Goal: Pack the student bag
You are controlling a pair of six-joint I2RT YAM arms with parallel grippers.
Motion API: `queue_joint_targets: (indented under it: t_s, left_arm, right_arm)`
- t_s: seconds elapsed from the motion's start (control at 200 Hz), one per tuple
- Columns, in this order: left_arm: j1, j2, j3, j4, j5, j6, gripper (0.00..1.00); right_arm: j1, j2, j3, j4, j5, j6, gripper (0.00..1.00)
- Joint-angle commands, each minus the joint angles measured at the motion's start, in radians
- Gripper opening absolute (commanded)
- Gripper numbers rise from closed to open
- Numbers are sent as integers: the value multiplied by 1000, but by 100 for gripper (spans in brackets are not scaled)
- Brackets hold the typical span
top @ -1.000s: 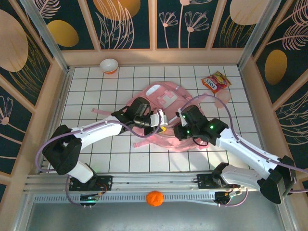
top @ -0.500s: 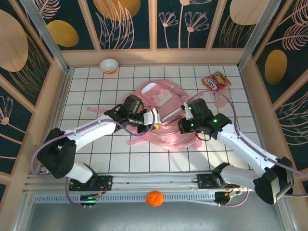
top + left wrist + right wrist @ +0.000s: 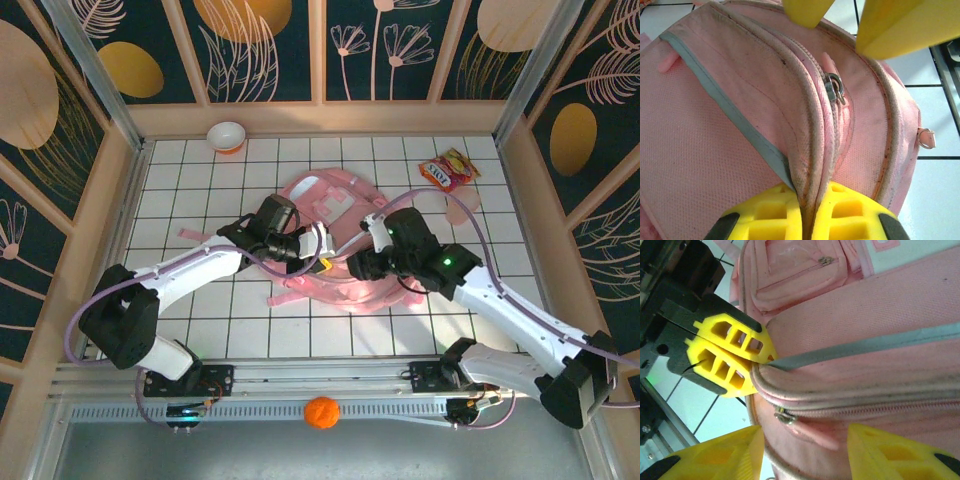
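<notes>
The student bag point(image 3: 335, 195) is laid on the counter point(image 3: 200, 170), its seam point(image 3: 807, 150) clenched by the left gripper point(image 3: 807, 212). The released right gripper point(image 3: 805, 436) should be centred on the zip pull point(image 3: 785, 416) before closing.

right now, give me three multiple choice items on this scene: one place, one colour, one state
1. Where does the white bowl sit relative to the student bag?
A beyond it, far left
B on top of it
C nearer the arms

2. What colour is the ball?
A green
B orange
C blue

3. The left end effector is:
A open over the bowl
B holding the ball
C shut on the student bag's seam

Answers:
1 A, the top view shows it far left, past the bag.
2 B, the top view shows it orange.
3 C, its wrist view shows it pinching the piped seam.
</notes>
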Motion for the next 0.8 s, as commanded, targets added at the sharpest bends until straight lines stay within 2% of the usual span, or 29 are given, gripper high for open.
queue_joint_targets:
  t_s: [0.0,0.18,0.235,0.46,0.796]
  left_arm:
    - [7,0,49,4,111,-30,0]
    - [6,8,62,11,124,-39,0]
    - [6,9,66,12,124,-41,0]
    - [13,8,55,11,73,-36,0]
    - [45,-27,11,-11,-10,-12,0]
  right_arm:
    - [20,49,10,36,-17,-62,48]
    - [39,93,25,24,-15,-106,48]
    - [40,100,27,26,-5,-108,45]
    - [39,99,50,-30,54,-100,0]
    - [-20,127,104,-211,178,-6,0]
